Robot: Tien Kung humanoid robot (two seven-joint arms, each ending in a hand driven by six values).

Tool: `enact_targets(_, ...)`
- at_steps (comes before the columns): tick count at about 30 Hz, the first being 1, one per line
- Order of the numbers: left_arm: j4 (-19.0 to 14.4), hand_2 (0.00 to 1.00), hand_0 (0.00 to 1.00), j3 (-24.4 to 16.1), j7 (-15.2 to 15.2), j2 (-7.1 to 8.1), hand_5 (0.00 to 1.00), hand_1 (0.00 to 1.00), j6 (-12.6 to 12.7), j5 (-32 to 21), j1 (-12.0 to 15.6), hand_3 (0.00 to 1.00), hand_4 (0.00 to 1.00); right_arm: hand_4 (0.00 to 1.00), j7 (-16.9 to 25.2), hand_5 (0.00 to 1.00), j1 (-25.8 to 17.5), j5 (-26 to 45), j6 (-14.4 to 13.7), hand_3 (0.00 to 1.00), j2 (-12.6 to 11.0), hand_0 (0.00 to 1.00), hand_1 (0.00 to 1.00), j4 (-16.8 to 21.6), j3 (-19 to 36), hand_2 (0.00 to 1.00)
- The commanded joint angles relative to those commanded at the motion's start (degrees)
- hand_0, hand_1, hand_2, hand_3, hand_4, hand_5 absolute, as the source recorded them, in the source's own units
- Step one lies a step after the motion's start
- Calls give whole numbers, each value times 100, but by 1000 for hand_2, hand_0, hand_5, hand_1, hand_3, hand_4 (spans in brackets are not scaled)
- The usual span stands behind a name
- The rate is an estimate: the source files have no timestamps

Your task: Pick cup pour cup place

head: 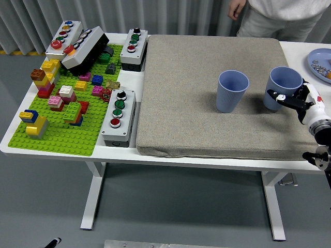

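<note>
Two ribbed blue cups are upright, the left one on the grey mat (176,103) and the right one held just off it by my right hand. The left cup (231,92) stands alone near the mat's middle right. The right cup (284,82) is near the mat's right edge. My right hand (288,101) comes in from the right edge, and its black fingers (279,96) are curled against that cup's lower side. I can see into both cups. The left arm is out of view.
A person stands at the far side, one hand (237,8) up at the top edge. A blue plate (316,56) holding small items sits at the far right. On the left are a green brick baseplate (62,139) and button boxes (119,116).
</note>
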Motion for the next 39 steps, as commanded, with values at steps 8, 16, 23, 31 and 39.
enact_targets(8, 0, 862, 834, -2, 3, 3, 998, 811, -2, 5, -2, 779, 619, 793, -204, 144, -12, -482, -172, 757, -45, 809, 734, 577, -110, 653)
enact_targets(16, 0, 862, 834, -4, 2, 4, 998, 811, 0, -4, 4, 779, 619, 795, -362, 148, 32, -1081, -415, 758, -87, 811, 734, 1125, -307, 655)
enact_targets(23, 0, 862, 834, 23, 0, 13, 998, 810, -2, -28, -6, 778, 619, 768, -398, 121, 144, -1534, -587, 758, -118, 813, 737, 1165, -467, 657)
enact_targets(31, 0, 862, 834, 41, -1, 18, 998, 810, -2, -39, -2, 779, 619, 763, -411, 117, 152, -1993, -727, 755, -119, 817, 742, 1068, -529, 655)
enact_targets(39, 0, 862, 835, 52, 1, 24, 998, 810, -4, -39, 6, 779, 619, 762, -620, 115, 167, -2835, -852, 753, -114, 818, 742, 1232, -656, 656)
